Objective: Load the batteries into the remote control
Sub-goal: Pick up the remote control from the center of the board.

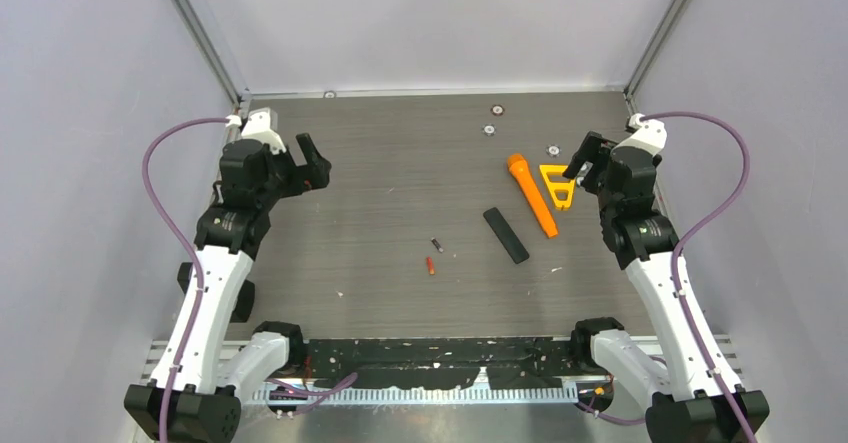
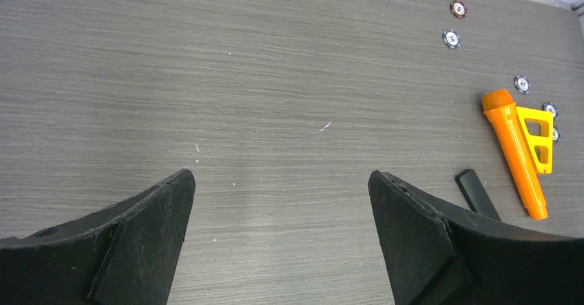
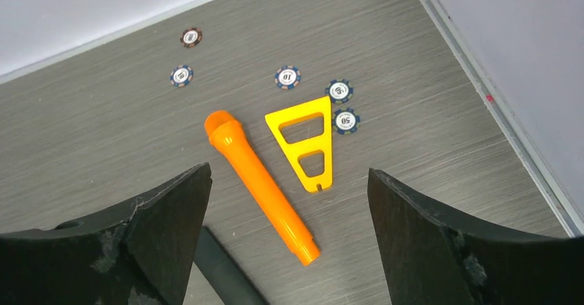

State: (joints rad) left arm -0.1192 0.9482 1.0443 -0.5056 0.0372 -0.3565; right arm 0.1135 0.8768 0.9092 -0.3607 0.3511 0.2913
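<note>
The black remote control [image 1: 505, 234] lies flat at the table's middle right; its end shows in the left wrist view [image 2: 478, 193] and the right wrist view [image 3: 224, 270]. The red-orange battery [image 1: 431, 265] and the dark grey battery [image 1: 437, 245] lie loose just left of it. My left gripper [image 1: 312, 160] is open and empty, raised at the far left. My right gripper [image 1: 587, 161] is open and empty, raised at the far right beside the yellow frame. Both batteries are out of the wrist views.
A long orange microphone [image 1: 531, 194] and a yellow triangular frame [image 1: 558, 184] lie right of the remote, also in the right wrist view: microphone [image 3: 260, 184], frame [image 3: 307, 143]. Several poker chips [image 1: 490, 130] sit near the back edge. Walls enclose the table.
</note>
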